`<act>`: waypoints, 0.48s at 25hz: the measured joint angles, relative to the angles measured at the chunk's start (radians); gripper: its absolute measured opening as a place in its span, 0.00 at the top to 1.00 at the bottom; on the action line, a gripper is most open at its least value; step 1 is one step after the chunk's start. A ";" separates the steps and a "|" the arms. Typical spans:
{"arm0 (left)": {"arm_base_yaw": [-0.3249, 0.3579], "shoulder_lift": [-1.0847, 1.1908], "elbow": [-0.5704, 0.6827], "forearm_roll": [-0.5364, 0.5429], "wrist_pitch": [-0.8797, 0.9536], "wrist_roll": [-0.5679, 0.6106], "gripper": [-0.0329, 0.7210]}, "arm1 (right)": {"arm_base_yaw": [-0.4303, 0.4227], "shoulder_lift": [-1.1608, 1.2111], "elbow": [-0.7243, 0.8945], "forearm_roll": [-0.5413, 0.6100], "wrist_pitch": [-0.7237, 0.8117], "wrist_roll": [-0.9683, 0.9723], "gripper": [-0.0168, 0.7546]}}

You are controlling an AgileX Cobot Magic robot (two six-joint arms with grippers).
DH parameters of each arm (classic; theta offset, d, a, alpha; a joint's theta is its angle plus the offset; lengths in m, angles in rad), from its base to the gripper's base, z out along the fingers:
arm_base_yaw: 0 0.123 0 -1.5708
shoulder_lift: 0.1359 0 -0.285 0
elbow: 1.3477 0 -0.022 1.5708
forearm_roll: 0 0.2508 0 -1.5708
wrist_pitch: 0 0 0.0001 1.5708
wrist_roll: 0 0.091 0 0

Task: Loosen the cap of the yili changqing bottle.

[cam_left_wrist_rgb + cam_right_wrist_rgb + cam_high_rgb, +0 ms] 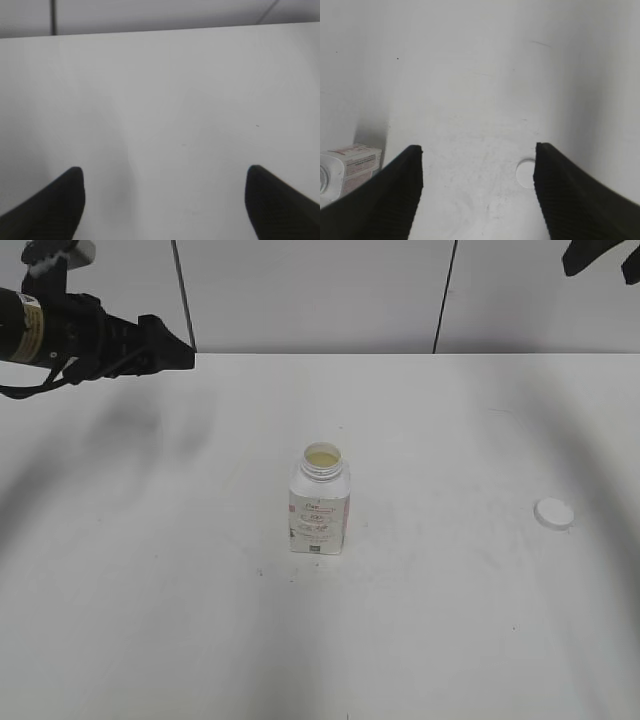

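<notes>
Exterior view: yili changqing bottle (319, 502), upright near middle of white table (150, 590), neck open, pale contents visible inside, label with pink edge facing camera. Cap (554, 513) off, lying flat on table well to the right of bottle, apart from it. Left arm (80, 330) raised at upper left, far from bottle. Right arm only a dark tip at upper right corner.

Left wrist view: left gripper (165, 200) spread wide, dark fingers (55, 205) at lower corners, nothing between them, bare table beneath.

Right wrist view: right gripper (477, 187) likewise spread wide, holding nothing; ribbed fingers (390, 195) to either side. Cap (525, 172) on table just beside inner edge of one finger, partly hidden by it. Bottle (345, 167) at left edge of frame, outside the fingers.
</notes>
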 joint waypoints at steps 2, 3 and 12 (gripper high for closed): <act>0.000 0.000 0.000 0.001 -0.043 0.000 0.17 | 0.000 -0.009 0.000 -0.017 0.000 -0.001 0.27; 0.000 0.000 0.000 0.001 -0.048 0.000 0.17 | 0.000 -0.015 0.000 -0.026 0.000 -0.001 0.27; 0.000 -0.005 0.000 0.001 0.152 0.000 0.17 | 0.000 -0.218 0.115 -0.043 0.000 0.019 0.27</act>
